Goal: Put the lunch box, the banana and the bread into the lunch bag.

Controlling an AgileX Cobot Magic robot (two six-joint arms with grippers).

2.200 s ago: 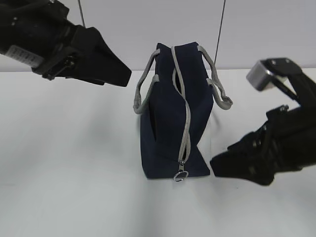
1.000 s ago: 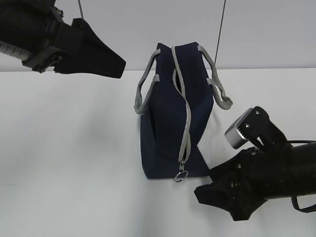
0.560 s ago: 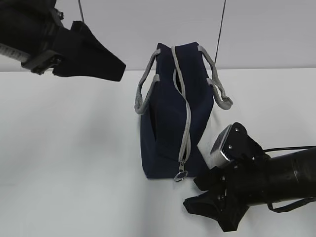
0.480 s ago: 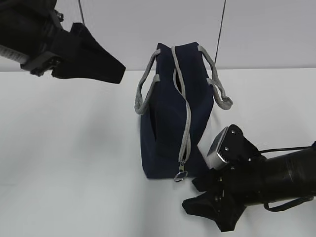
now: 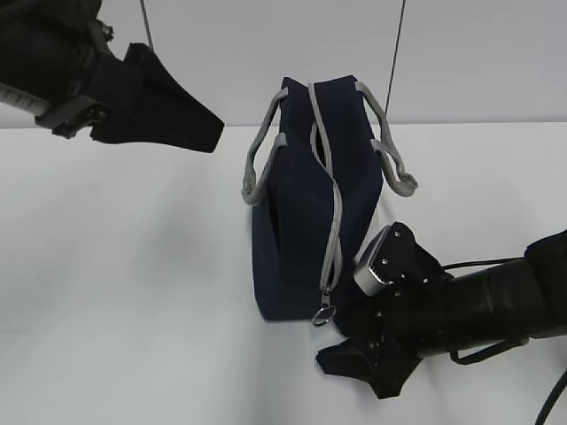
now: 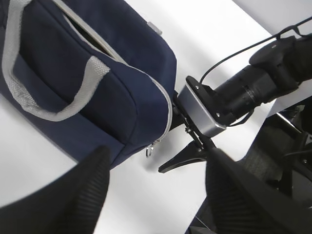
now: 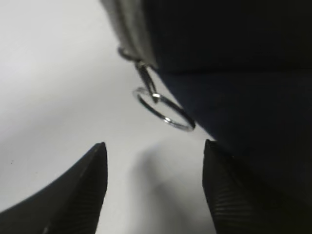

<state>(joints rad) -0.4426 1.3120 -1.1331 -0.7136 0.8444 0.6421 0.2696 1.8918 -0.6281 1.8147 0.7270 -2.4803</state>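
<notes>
Bag unzipped, food items not in any view. My right gripper [image 7: 153, 195] sits low at the lower right of the exterior frame, just short of the ring pull [image 7: 163, 109] at the bottom end of the zipper [image 5: 333, 239]. Risk: the ring is thin and dangles loose off the slider, so my pads could shut on air or pinch navy fabric instead. If I tug off-line, the lunch bag [image 5: 301, 221], standing at frame centre, could tip or drag, since nothing braces it. My right jaws stand well apart, empty, ring ahead of the gap and untouched. My left gripper [image 6: 156, 190] hovers at the upper left of the exterior frame, jaws apart, holding nothing, well clear of the bag and its handles [image 5: 257, 164].
</notes>
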